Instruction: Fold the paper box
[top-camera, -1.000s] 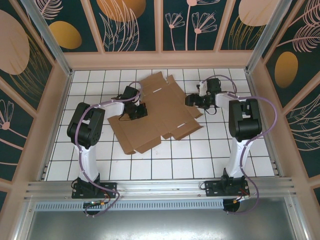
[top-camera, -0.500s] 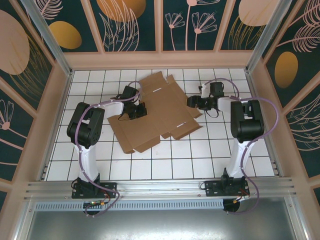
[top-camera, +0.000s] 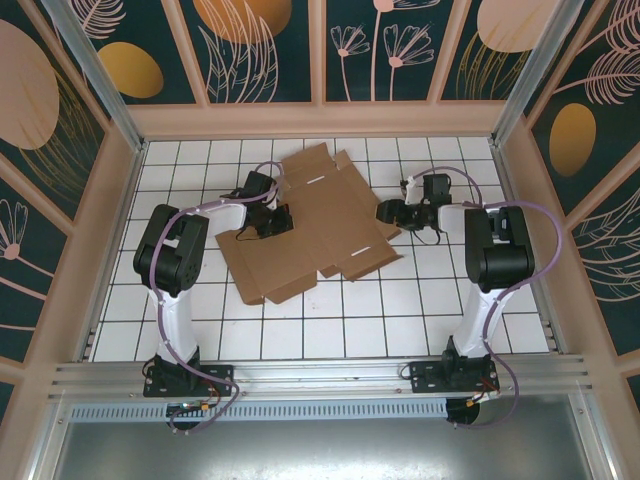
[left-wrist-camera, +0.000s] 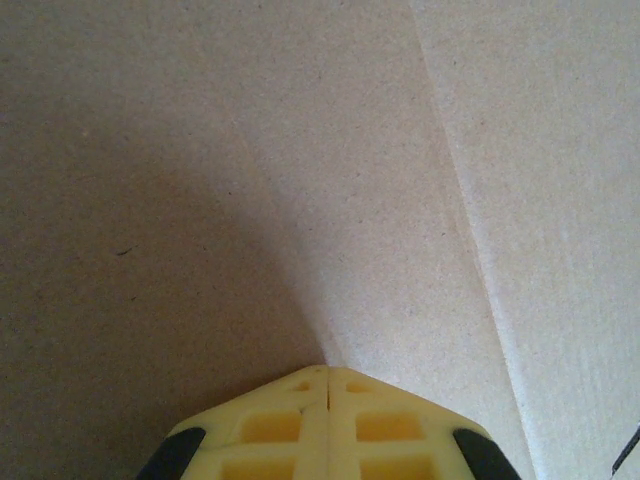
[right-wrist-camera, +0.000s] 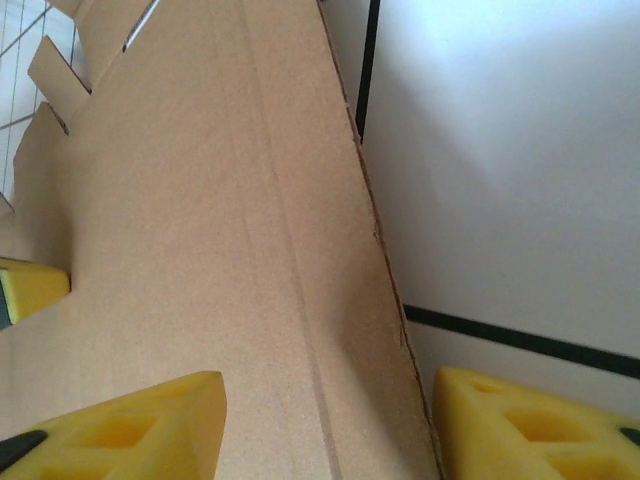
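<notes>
Left claw pinched together over the plain brown cardboard die-cut sheet; right claw apart, straddling its edge on the white tiled table.

Matt, speckled brown cardboard of the paper box; smooth white tiled tabletop; yellow plastic fingers

We see paper box run off top, bottom & left edges, R wrist view; top view, left gripper covers part.
</notes>
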